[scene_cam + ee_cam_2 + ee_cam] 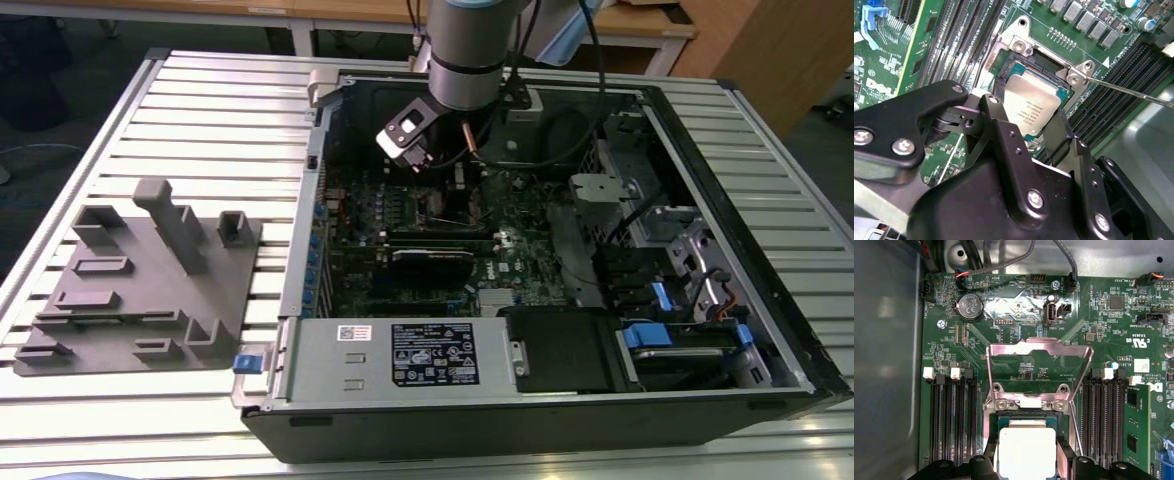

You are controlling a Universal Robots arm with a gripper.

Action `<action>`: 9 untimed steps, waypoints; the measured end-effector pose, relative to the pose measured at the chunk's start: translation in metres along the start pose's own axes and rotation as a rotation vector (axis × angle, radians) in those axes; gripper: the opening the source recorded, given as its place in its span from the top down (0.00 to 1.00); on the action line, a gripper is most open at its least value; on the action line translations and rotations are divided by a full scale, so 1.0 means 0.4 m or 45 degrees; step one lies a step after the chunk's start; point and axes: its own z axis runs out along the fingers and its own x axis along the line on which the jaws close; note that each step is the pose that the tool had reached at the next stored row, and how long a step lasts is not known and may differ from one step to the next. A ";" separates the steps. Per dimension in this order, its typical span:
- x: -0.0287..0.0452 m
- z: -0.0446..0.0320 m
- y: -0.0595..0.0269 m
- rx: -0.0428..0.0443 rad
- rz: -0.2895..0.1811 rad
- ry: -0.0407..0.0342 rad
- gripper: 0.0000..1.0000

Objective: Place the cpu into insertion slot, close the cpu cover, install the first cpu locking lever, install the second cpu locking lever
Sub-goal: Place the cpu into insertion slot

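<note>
gripping the cpu (1030, 102) by two opposite edges, the gripper (1028, 117) is pressing its black fingers (999, 115) against it in both wrist views. the cpu is lying in the insertion slot (1026, 420), but i cannot tell if it is sitting fully down. the cpu cover (1039, 346) is standing open behind the slot. a thin lever (1134, 93) is sticking out beside it. the gripper body is hiding the near edge of the cpu. in the exterior view, the arm (467, 50) is reaching into the open computer case (747, 330).
</note>
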 end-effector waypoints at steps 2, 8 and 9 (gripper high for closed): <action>0.000 0.002 0.000 0.000 0.001 -0.0005 0.46; 0.000 0.004 0.000 0.000 0.008 -0.0002 0.46; 0.000 0.005 0.000 0.001 0.011 -0.0006 0.46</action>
